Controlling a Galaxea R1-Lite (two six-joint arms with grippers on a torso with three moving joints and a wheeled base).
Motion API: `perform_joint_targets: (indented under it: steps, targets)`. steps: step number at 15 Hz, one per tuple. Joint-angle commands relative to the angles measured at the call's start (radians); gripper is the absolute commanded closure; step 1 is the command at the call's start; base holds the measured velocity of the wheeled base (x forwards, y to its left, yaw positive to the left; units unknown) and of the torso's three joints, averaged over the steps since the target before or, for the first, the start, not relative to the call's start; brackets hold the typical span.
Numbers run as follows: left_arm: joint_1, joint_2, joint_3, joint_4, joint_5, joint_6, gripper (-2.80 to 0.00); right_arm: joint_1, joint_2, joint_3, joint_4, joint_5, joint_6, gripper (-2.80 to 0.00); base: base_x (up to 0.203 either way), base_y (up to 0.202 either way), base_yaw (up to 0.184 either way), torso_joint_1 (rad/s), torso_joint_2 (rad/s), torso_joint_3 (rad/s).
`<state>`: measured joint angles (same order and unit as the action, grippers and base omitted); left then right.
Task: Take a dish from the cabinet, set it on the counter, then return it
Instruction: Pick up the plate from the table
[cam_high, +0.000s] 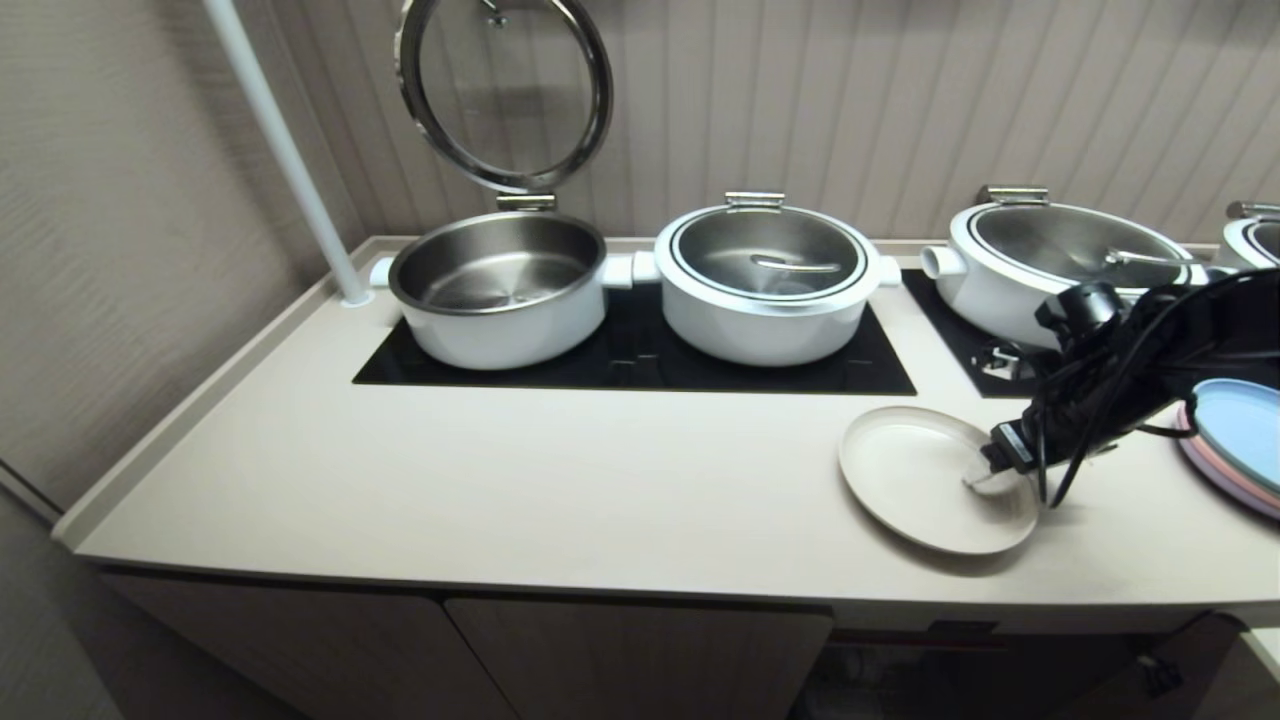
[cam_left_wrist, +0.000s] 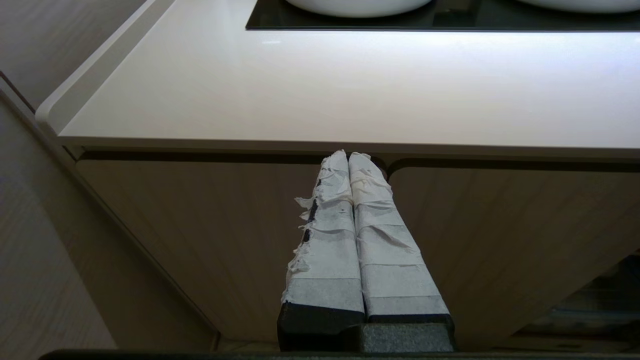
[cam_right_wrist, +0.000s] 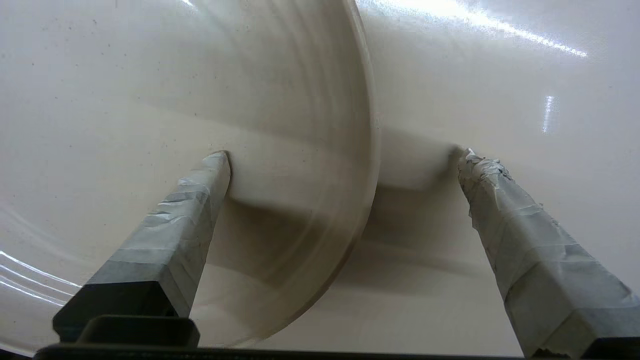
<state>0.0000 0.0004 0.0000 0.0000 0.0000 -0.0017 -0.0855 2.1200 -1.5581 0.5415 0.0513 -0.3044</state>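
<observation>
straddling the rim of the round, matte cream-beige dish (cam_high: 920, 487) lying flat on the smooth cream-beige counter (cam_high: 500, 480), my right gripper (cam_right_wrist: 345, 160) stands spread wide, so i judge the set-down done and must next close for the return to the cabinet.

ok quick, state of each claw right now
left claw: closed, holding nothing, parked in front of the cabinet.
right claw: open, straddling the rim of the dish on the counter, not gripping it.
</observation>
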Motion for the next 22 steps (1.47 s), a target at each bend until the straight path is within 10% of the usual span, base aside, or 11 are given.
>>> perform_joint_targets:
  steps: [1, 13, 14, 22]
  targets:
    - [0.000, 0.000, 0.000, 0.000, 0.000, 0.000, 0.00, 0.000, 0.005, -0.001, 0.005, -0.001, 0.003, -2.80, 0.000, 0.000, 0.000, 0.000, 0.00, 0.000]
    - [0.000, 0.000, 0.000, 0.000, 0.000, 0.000, 0.00, 0.000, 0.015, 0.003, 0.002, -0.001, 0.007, -2.80, 0.000, 0.000, 0.000, 0.000, 0.00, 0.000]
    - [0.000, 0.000, 0.000, 0.000, 0.000, 0.000, 0.00, 0.000, 0.015, 0.001, 0.002, 0.000, 0.007, 0.00, 0.000, 0.000, 0.000, 0.000, 0.00, 0.000]
    - [0.000, 0.000, 0.000, 0.000, 0.000, 0.000, 0.00, 0.012, 0.015, -0.002, 0.000, 0.001, 0.015, 0.00, 0.000, 0.000, 0.000, 0.000, 0.00, 0.000]
